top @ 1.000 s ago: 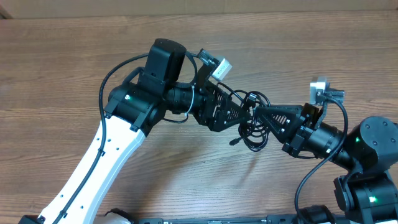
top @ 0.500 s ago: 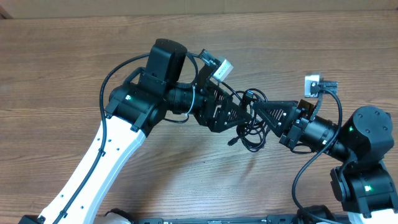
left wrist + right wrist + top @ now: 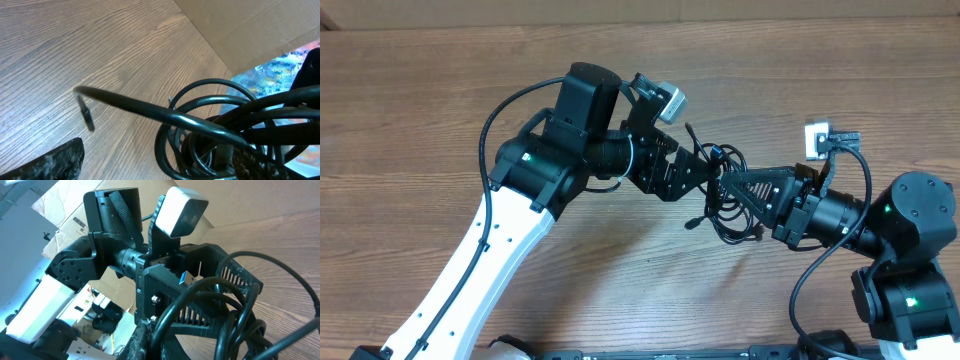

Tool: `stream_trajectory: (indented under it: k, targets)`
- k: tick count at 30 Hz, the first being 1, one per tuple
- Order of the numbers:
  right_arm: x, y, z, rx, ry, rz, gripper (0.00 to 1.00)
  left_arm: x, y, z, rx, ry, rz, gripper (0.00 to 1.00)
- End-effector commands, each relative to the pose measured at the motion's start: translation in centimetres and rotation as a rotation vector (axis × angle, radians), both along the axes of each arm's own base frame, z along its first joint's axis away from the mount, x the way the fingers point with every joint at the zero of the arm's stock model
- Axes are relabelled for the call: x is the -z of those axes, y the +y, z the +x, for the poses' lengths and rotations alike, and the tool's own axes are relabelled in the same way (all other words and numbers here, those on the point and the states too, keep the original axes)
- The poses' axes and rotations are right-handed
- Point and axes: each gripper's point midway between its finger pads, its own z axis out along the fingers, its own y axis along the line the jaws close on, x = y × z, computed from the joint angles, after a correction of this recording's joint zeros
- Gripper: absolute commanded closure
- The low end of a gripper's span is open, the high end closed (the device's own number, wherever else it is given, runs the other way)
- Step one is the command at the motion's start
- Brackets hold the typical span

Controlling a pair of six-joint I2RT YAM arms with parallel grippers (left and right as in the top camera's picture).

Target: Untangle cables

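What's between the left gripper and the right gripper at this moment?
Only the bunched tangle of thin black cables. In the overhead view it fills the short gap between the left gripper and the right gripper, and nothing else shows there.

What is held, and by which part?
The right gripper seems clamped on the cables at their tangled loops, not a plug. The left gripper reaches the same knot; it is still open and not gripping yet.

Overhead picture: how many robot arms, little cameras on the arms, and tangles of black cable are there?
Robot arms: 2 (left arm, right arm)
Arm cameras: 2 (left wrist camera, right wrist camera)
Cable tangle: 1
Total: 5
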Motion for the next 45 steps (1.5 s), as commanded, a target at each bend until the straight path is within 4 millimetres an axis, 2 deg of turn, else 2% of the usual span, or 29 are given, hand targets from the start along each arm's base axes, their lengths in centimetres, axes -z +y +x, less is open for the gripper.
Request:
stream_trajectory:
  k: [1, 4, 5, 7, 10, 14, 15, 16, 17, 18, 20, 25, 27, 28, 29, 32, 33, 36, 41, 45]
  targets:
    - [-1.3, 0.0, -0.6, -0.015, -0.04, 0.009, 0.96, -0.4, 0.1, 0.2, -0.005, -0.034, 0.006, 0.14]
    - [-1.3, 0.0, -0.6, -0.015, -0.04, 0.01, 0.96, -1.3, -0.6, -1.1, 0.107, -0.071, -0.047, 0.18]
    - [-1.3, 0.0, -0.6, -0.015, -0.04, 0.01, 0.96, -2.1, -1.1, -2.3, 0.201, -0.115, -0.092, 0.15]
    - [-1.3, 0.0, -0.6, -0.016, -0.039, 0.01, 0.96, -3.1, -1.5, -3.6, 0.31, -0.169, -0.154, 0.0]
    - [-1.3, 0.0, -0.6, -0.015, -0.039, 0.01, 0.96, -4.5, -2.0, -5.4, 0.447, -0.262, -0.239, 0.0]
    - [-1.4, 0.0, -0.6, -0.016, -0.045, 0.011, 0.96, -4.9, -3.0, -6.3, 0.503, -0.332, -0.253, 0.03]
    - [-1.5, 0.0, -0.6, -0.016, -0.048, 0.011, 0.96, -5.0, -3.2, -6.4, 0.511, -0.343, -0.258, 0.06]
    - [-1.5, 0.0, -0.6, -0.016, -0.05, 0.011, 0.96, -5.3, -3.6, -6.7, 0.529, -0.372, -0.267, 0.18]
    - [-1.5, 0.0, -0.6, -0.016, -0.051, 0.011, 0.96, -5.5, -3.9, -7.0, 0.549, -0.41, -0.273, 0.42]
    - [-1.5, 0.0, -0.6, -0.016, -0.051, 0.011, 0.96, -5.5, -4.0, -7.0, 0.551, -0.419, -0.275, 0.57]
    - [-1.5, 0.0, -0.6, -0.015, -0.051, 0.011, 0.96, -5.4, -3.9, -6.5, 0.533, -0.428, -0.259, 0.96]
    - [-1.4, -0.3, 0.2, 0.034, -0.047, 0.007, 0.96, -5.1, -2.6, -4.3, 0.425, -0.354, -0.231, 0.96]
    - [-0.6, -1.2, 1.6, 0.134, -0.01, -0.009, 0.96, -5.1, -1.4, -2.8, 0.345, -0.286, -0.226, 0.96]
    - [0.2, -1.8, 2.4, 0.192, 0.025, -0.022, 0.9, -5.1, -0.9, -2.3, 0.315, -0.259, -0.226, 0.96]
    - [1.2, -2.5, 3.1, 0.256, 0.069, -0.041, 0.71, -5.0, -0.3, -1.5, 0.275, -0.226, -0.226, 0.96]
    - [3.5, -3.6, 3.9, 0.346, 0.165, -0.085, 0.31, -4.4, 1.2, 0.9, 0.115, -0.126, -0.19, 0.96]
    - [3.9, -3.6, 3.7, 0.344, 0.185, -0.092, 0.22, -4.0, 1.7, 1.9, 0.042, -0.089, -0.168, 0.96]
    - [4.3, -3.1, 3.1, 0.301, 0.208, -0.092, 0.11, -3.0, 2.7, 3.8, -0.127, 0.003, -0.128, 0.96]
    - [3.9, -2.0, 1.8, 0.196, 0.177, -0.094, 0.1, -3.1, 2.8, 4.3, -0.2, 0.081, -0.146, 0.96]
    - [3.9, -1.8, 1.5, 0.173, 0.162, -0.099, 0.11, -3.4, 2.1, 3.9, -0.203, 0.127, -0.171, 0.96]
